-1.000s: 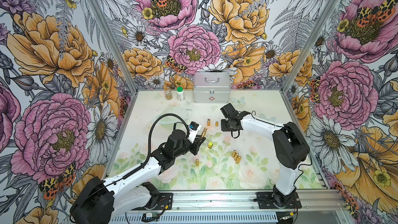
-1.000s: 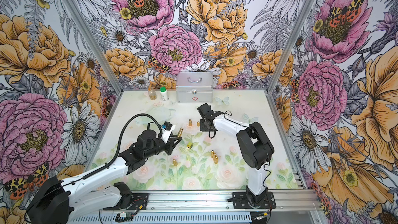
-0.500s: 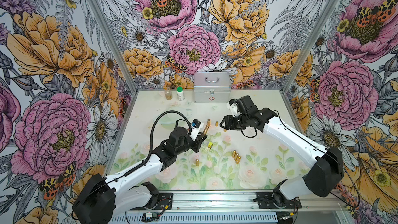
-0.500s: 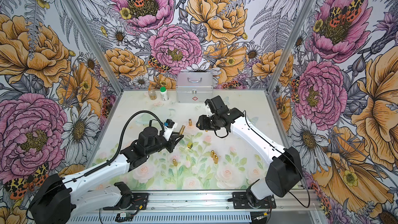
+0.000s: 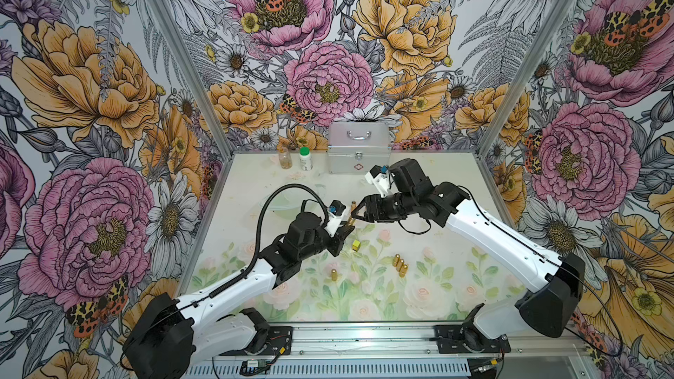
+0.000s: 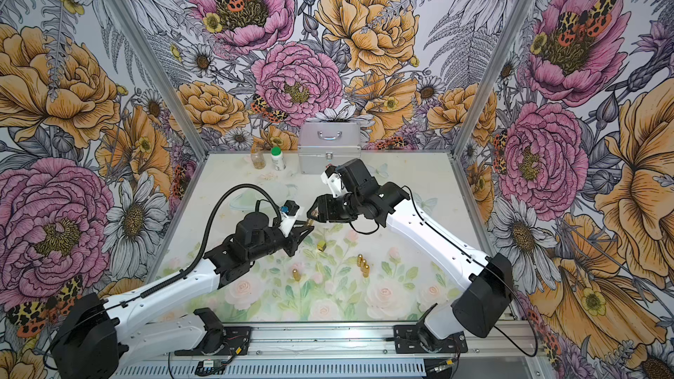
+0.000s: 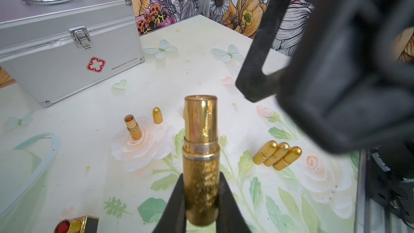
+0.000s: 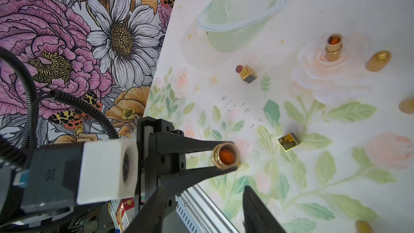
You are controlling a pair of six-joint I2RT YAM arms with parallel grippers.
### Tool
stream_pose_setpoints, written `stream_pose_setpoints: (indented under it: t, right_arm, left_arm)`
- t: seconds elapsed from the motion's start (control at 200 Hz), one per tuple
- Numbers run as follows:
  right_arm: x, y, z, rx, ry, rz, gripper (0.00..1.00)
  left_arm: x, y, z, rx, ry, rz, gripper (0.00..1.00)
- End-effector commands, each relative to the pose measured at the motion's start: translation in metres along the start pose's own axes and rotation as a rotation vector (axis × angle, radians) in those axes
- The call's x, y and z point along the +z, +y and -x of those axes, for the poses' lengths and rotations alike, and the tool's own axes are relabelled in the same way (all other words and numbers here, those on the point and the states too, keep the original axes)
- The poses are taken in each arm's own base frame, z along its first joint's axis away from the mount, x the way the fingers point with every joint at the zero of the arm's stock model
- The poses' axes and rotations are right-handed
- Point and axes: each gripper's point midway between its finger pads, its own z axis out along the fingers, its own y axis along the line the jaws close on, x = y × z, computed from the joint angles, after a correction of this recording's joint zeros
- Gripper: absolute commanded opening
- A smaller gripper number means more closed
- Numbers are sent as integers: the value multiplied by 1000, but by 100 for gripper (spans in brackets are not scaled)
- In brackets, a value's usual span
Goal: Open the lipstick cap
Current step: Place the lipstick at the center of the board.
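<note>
My left gripper is shut on the lower body of a gold lipstick, held above the table and pointing away from the arm. The tube's top has no cap on it, and its orange stick shows in the right wrist view. My right gripper is open just beyond the tube's tip, with nothing between its fingers. A bullet-shaped gold cap stands on the table behind.
On the table are an uncapped upright gold lipstick, three gold bullet lipsticks standing together, one more, a square gold cap and a square lipstick. A silver case and two bottles stand at the back.
My right gripper has swung from the back middle of the table to the tip of the held lipstick, and its jaws have opened wider. The left gripper has barely moved.
</note>
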Motion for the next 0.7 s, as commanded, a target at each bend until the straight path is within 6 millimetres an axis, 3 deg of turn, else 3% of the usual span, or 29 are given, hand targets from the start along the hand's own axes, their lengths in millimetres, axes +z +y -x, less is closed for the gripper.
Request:
stream_pose_setpoints:
  t: [0.0, 0.695]
  right_arm:
    - [2, 5, 13, 9, -34, 4, 56]
    - [37, -8, 2, 42, 36, -3, 36]
  left_arm:
    - [-2, -3, 19, 39, -48, -1, 0]
    - [-6, -10, 39, 60, -106, -20, 0]
